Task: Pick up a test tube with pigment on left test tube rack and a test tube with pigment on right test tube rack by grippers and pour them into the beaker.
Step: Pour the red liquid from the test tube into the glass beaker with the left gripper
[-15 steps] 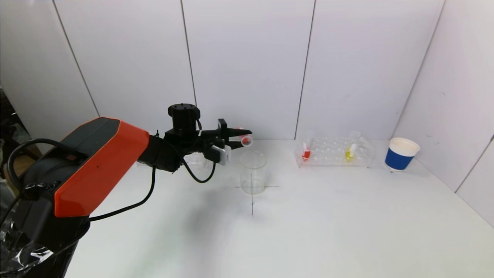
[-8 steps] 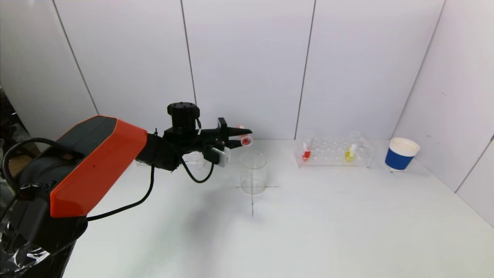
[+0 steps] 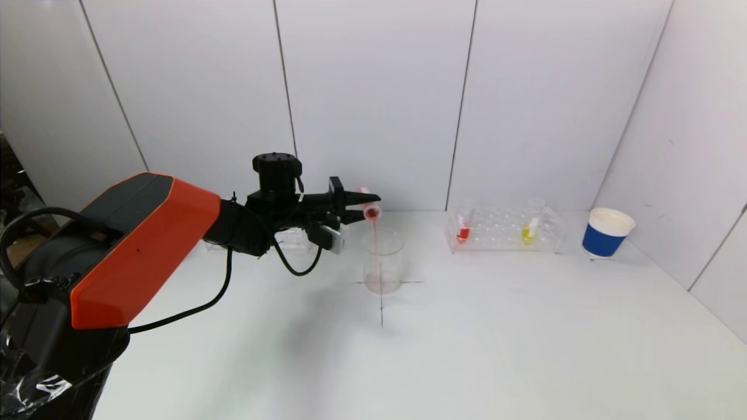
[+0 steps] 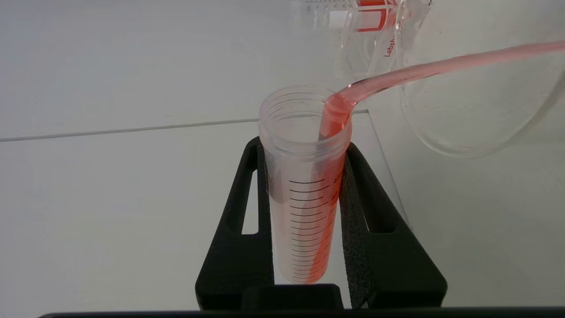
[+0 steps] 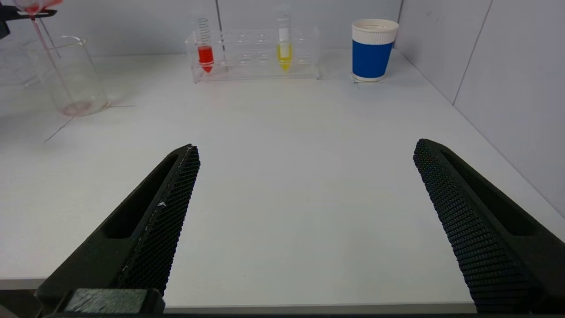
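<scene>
My left gripper [image 3: 363,207] is shut on a clear graduated test tube [image 4: 304,190] with red pigment, tipped over the glass beaker [image 3: 383,261]. A thin red stream [image 3: 375,248] falls from the tube's mouth [image 3: 372,213] into the beaker, and red liquid pools at its bottom [image 5: 76,108]. The right rack [image 3: 505,229] holds a red tube [image 3: 463,228] and a yellow tube [image 3: 530,229]. The left rack [image 3: 292,241] is mostly hidden behind my left arm. My right gripper [image 5: 304,154] is open and empty above the table's front, out of the head view.
A blue and white paper cup [image 3: 606,233] stands right of the right rack, near the side wall. A black cross mark [image 3: 382,306] lies on the white table under the beaker. Wall panels close the back and right side.
The left gripper has tipped the tube further; red liquid now streams into the beaker and collects at its bottom. Nothing else has moved.
</scene>
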